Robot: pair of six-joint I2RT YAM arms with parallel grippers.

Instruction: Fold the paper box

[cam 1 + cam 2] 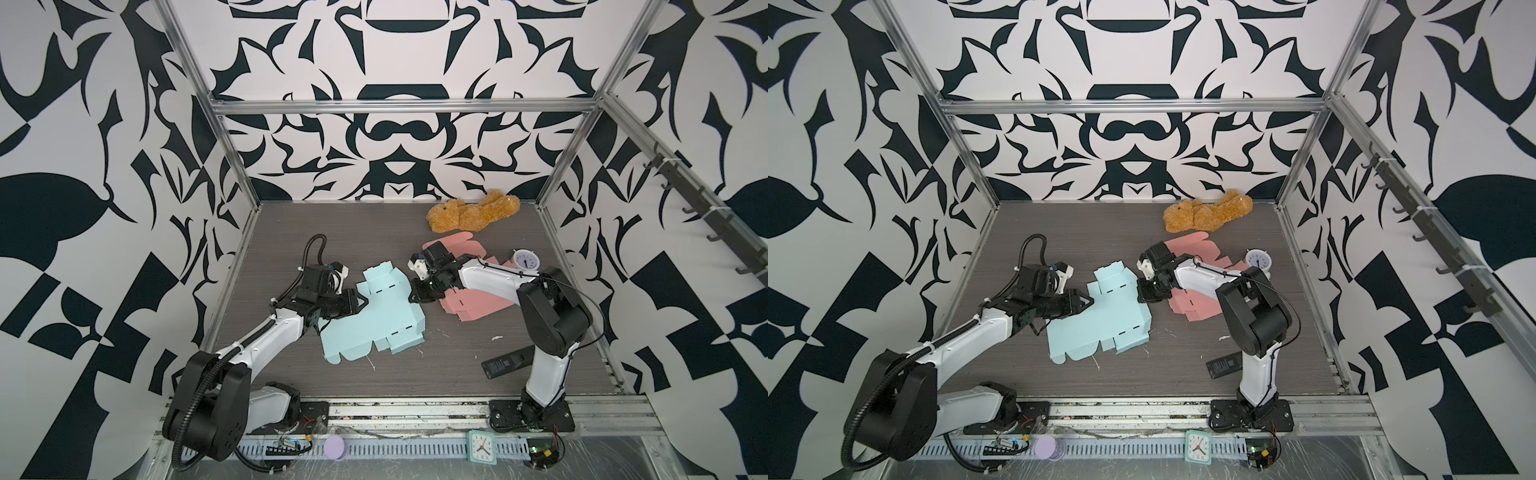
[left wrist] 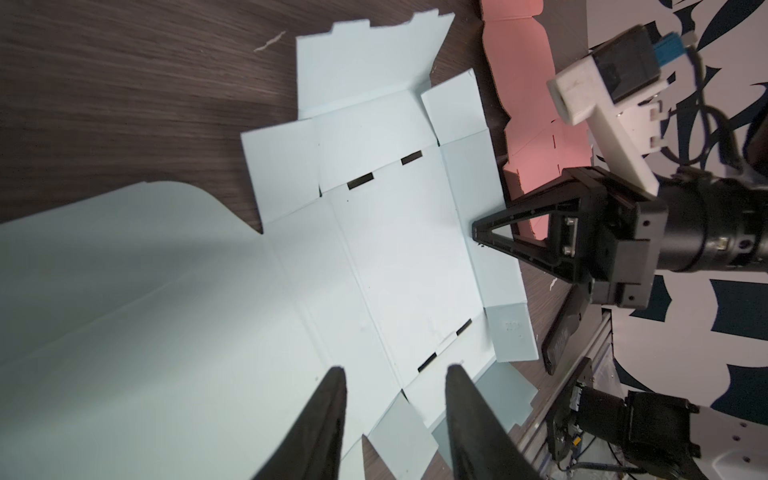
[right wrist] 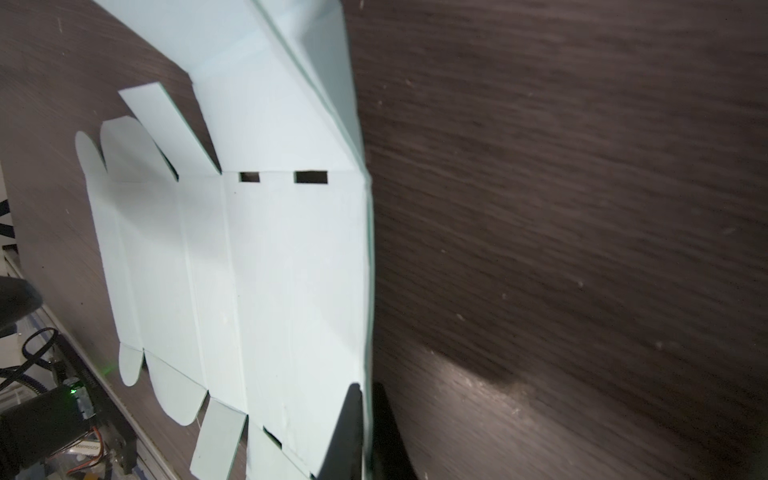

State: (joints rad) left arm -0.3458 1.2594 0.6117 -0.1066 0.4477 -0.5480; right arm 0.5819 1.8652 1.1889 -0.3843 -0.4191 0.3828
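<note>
The paper box is a light blue die-cut sheet lying unfolded in the middle of the table. My left gripper hovers open over its left side, and only the flat sheet shows between its fingers. My right gripper is shut on the sheet's right edge. That edge panel is tipped up from the table along its crease. The sheet's slots and rounded tabs show in both wrist views.
A pink box sheet lies under the right arm. A brown plush bear sits at the back, a small white clock to the right, a black remote near the right arm's base. A green clock and a purple disc rest on the front rail.
</note>
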